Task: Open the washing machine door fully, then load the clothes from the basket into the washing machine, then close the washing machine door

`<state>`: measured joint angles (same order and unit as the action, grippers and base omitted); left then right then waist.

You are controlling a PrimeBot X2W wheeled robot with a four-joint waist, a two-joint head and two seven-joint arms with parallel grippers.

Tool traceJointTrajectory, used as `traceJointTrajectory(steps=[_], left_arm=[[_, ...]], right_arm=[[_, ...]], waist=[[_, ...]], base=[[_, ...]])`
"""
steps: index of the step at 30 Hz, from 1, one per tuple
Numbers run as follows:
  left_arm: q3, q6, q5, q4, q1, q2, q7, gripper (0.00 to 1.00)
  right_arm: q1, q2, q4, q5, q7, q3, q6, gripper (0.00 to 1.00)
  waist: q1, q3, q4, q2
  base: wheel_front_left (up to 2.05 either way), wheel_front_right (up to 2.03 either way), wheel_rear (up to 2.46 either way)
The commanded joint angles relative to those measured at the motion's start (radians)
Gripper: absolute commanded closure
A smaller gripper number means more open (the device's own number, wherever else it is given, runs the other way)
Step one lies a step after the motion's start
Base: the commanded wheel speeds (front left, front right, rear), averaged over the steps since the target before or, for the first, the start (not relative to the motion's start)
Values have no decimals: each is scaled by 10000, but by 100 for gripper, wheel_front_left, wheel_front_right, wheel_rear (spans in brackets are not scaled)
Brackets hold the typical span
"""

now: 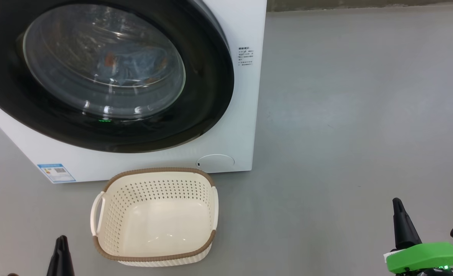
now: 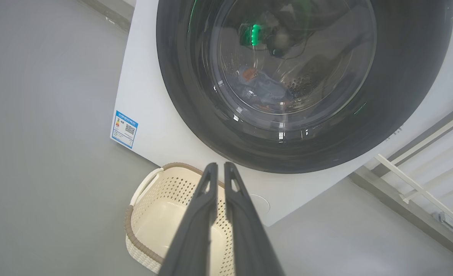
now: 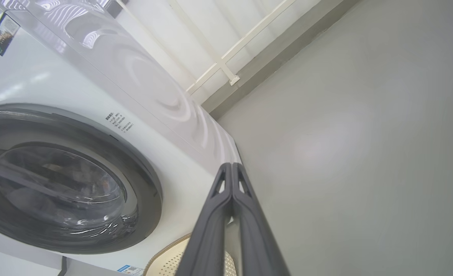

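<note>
Even, diffuse light is filling all views; glare is streaking the glass of the washing machine door (image 1: pixel 104 65), and wide-angle distortion is bending the wrist views' edges.

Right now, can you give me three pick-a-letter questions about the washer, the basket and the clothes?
1. What colour is the basket rim? A. brown B. green C. blue
2. Where are the clothes? A. inside the washer B. in the basket C. on top of the washer
3. How is the door? A. wide open B. shut C. taken off

Answers:
1 A: a brown woven-look band runs round the top of the cream basket.
2 A: blue fabric shows through the door glass, and the basket is empty.
3 B: the black door sits flat against the washer front.
</note>
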<state>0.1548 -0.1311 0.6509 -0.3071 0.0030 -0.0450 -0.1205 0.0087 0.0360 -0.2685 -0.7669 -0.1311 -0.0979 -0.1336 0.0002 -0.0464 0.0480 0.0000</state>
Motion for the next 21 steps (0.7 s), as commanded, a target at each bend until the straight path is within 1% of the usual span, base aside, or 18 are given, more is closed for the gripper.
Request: traceJointTrajectory(steps=[1,21], left_arm=[[75,1,318,322,-400,-121,85,100],[-49,2,2726,399,-586,-103,673,100]], right_arm=[[-408,193,236,-365,66,72,11,100],[-601,214,239,-2500,647,59,16,100]], waist=[[-1,9,-10,0],[-1,120,-133,0]], base=[[0,0,0],[0,0,0]])
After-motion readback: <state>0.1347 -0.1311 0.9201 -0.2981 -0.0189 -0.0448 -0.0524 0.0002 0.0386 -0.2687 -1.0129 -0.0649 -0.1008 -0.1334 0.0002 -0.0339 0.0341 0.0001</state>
